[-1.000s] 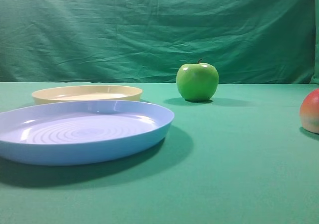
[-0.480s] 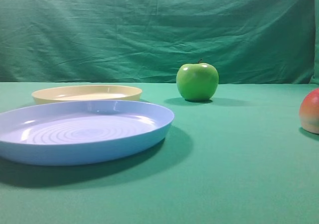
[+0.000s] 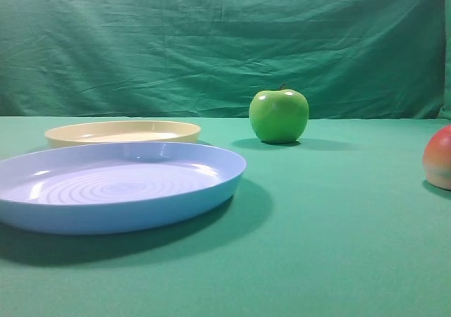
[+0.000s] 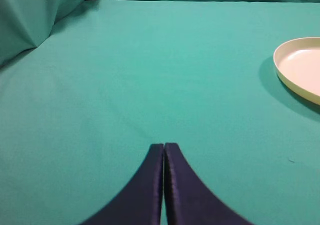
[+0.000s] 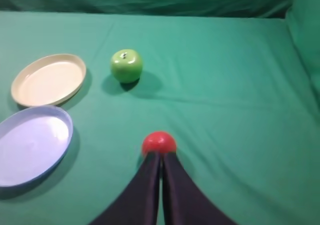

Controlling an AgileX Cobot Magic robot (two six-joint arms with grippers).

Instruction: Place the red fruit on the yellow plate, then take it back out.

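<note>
The red fruit [image 5: 159, 141] rests on the green cloth, partly cut off at the right edge of the exterior view [image 3: 439, 156]. My right gripper [image 5: 161, 154] is shut and empty, its dark fingertips high above and just in front of the fruit in the wrist view. The yellow plate [image 3: 123, 132] lies empty at the back left, also seen in the right wrist view [image 5: 48, 79] and the left wrist view [image 4: 299, 68]. My left gripper [image 4: 163, 145] is shut and empty over bare cloth, left of the plate. Neither gripper shows in the exterior view.
A large light-blue plate [image 3: 113, 187] sits in front of the yellow one [image 5: 31, 143]. A glossy green apple [image 3: 279, 115] stands behind the middle [image 5: 126, 65]. A green backdrop [image 3: 225, 42] closes the rear; cloth folds rise at the sides.
</note>
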